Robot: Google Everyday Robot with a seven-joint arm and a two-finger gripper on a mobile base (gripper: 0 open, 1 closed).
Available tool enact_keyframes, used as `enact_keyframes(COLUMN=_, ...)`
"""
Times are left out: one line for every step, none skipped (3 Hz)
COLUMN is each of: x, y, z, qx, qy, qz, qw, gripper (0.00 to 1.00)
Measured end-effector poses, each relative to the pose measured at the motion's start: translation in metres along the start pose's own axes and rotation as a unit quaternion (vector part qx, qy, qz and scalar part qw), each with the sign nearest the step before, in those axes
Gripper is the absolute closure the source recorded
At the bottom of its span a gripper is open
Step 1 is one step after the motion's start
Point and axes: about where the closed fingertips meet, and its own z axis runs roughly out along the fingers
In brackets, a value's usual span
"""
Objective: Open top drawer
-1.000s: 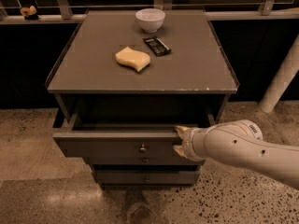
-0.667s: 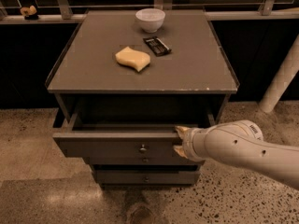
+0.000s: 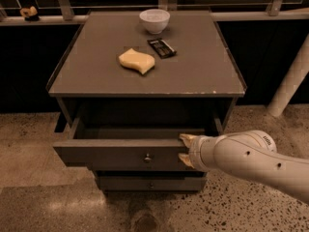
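The top drawer [image 3: 111, 156] is a grey-brown wooden drawer with a small round metal knob [image 3: 147, 157] at its centre. It stands pulled out from the cabinet, and its dark inside shows. My gripper [image 3: 185, 149] is at the right end of the drawer front, right of the knob. Its fingers [image 3: 187, 138] are closed, one at the front's top edge and one lower down on the face. It holds the drawer front. My white arm [image 3: 251, 161] reaches in from the right.
A narrower drawer front [image 3: 120, 183] sits below the top drawer. On the cabinet top [image 3: 203, 76] are a white bowl [image 3: 154, 20], a yellow sponge [image 3: 136, 61] and a dark packet [image 3: 161, 47]. A white post [image 3: 289, 86] leans at the right. The floor is speckled stone.
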Motion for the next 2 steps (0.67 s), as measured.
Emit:
enact_keyframes(x=0.0011, y=0.0108, z=-0.0039, qx=0.0, qy=-0.003, qz=-0.004, qw=1.0, gripper=1.0)
enact_keyframes(x=0.0011, y=0.0108, z=-0.0039, qx=0.0, qy=-0.003, qz=-0.004, qw=1.0, gripper=1.0)
